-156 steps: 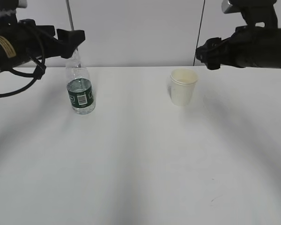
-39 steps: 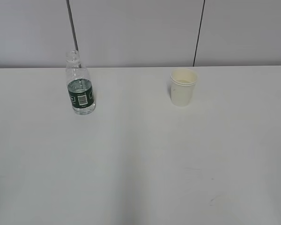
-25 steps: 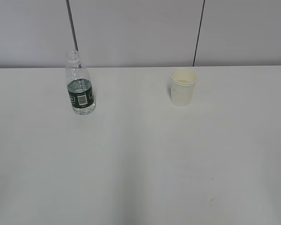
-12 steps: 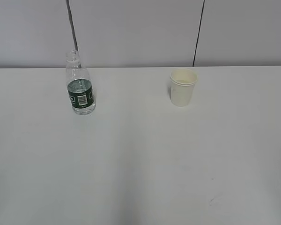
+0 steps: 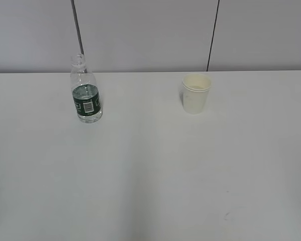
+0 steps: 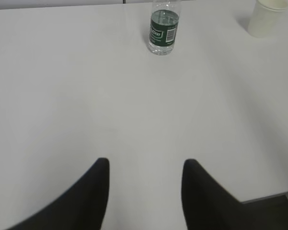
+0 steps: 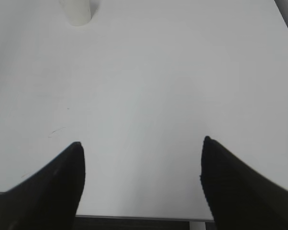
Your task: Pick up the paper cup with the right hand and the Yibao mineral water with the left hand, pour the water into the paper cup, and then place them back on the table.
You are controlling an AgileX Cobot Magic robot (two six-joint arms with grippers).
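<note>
The Yibao mineral water [image 5: 85, 93] stands upright on the white table [image 5: 150, 165] at the back left, uncapped, with clear water [image 5: 88, 114] low in it. It also shows in the left wrist view [image 6: 163, 29]. The paper cup [image 5: 195, 93] stands upright at the back right; it shows at the top right of the left wrist view [image 6: 268, 17], and its base shows at the top of the right wrist view [image 7: 76, 11]. Both arms are out of the exterior view. My left gripper [image 6: 145, 165] is open and empty, far from the bottle. My right gripper [image 7: 141, 143] is open and empty over the table's near edge.
A grey wall with two dark vertical seams [image 5: 76, 30] rises behind the table. The table's near edge [image 7: 144, 218] shows under the right gripper, and a table corner [image 6: 278, 194] shows at the lower right of the left wrist view.
Both arms, which hovered by the bottle and cup 6.2 s ago, have pulled back out of the exterior view. Bottle and cup have not moved.
</note>
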